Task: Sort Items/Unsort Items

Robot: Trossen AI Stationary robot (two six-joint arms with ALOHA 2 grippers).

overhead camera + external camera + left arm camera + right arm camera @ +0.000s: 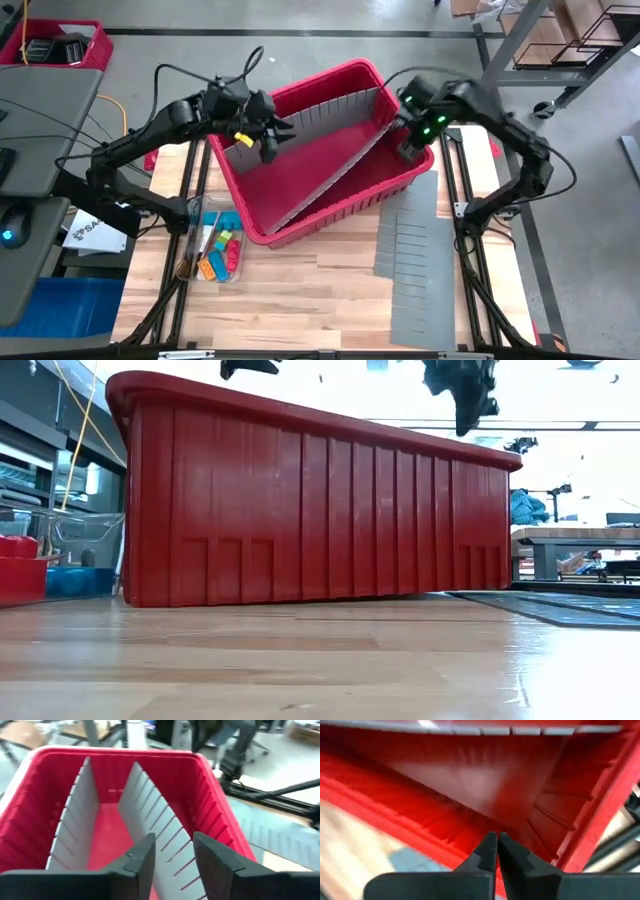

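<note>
The items, small orange, blue, yellow, red and green pieces with thin dark sticks, lie in a clear tray on the table, left of the red bin's near corner. They also show at the low view's left edge. My left gripper is open and hangs over the left end of the bin. In the left wrist view it looks down the bin along a long grey divider. My right gripper is shut, above the bin's right end.
The large red bin stands askew mid-table. It holds a long slanting grey divider and another long one along its far side. Loose grey divider sheets lie flat to its right. Bare wood shows at the near edge.
</note>
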